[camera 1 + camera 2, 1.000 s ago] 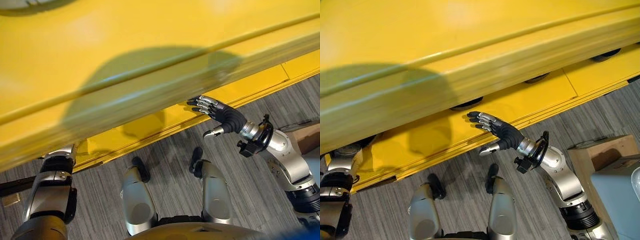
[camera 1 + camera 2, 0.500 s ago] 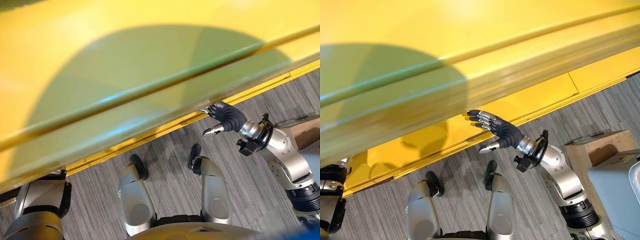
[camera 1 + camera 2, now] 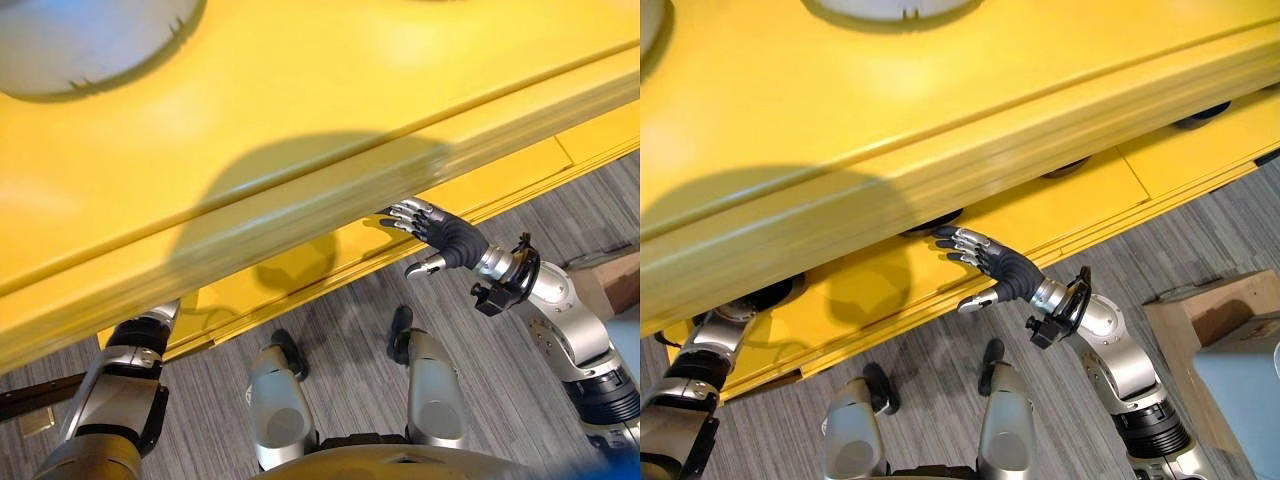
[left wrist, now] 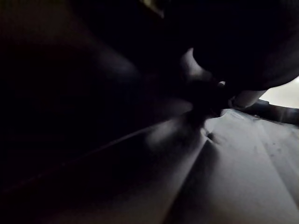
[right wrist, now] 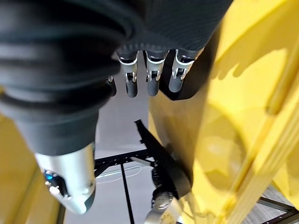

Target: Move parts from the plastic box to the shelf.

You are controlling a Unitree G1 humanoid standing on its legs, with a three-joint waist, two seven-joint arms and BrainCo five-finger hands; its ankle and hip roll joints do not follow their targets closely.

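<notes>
1. We see a large yellow shelf with two levels standing in front of the robot. Its edges cross both eye views from lower left to upper right, above a grey plank floor (image 3: 340,330).
2. The right hand (image 3: 1002,272) lies with straight, relaxed fingers (image 3: 965,243) under the edge of the upper level, just beside a dark round part (image 3: 932,215) on the lower level. The thumb (image 3: 978,298) hangs apart and curls round nothing. We read this hand as open and empty.
3. In the right wrist view the dark fingertips (image 5: 153,84) extend along the yellow shelf, spread only narrowly. Whether they press on the shelf or stand just off it, we cannot tell.
4. The left arm (image 3: 125,365) rises from the lower left and passes under the shelf edge. Its hand is hidden there and the left wrist view is dark, so we cannot tell how its fingers stand.
5. A pale round part (image 3: 95,40) lies on the upper level at the far left, and the right eye view shows another pale round part (image 3: 890,8) by the top edge. We judge that some parts already lie on the shelf.
6. To do this step well, we would keep both hands clear of the edge of the upper level.
7. We would also mind the cardboard carton (image 3: 1205,315) on the floor at the right when turning.
</notes>
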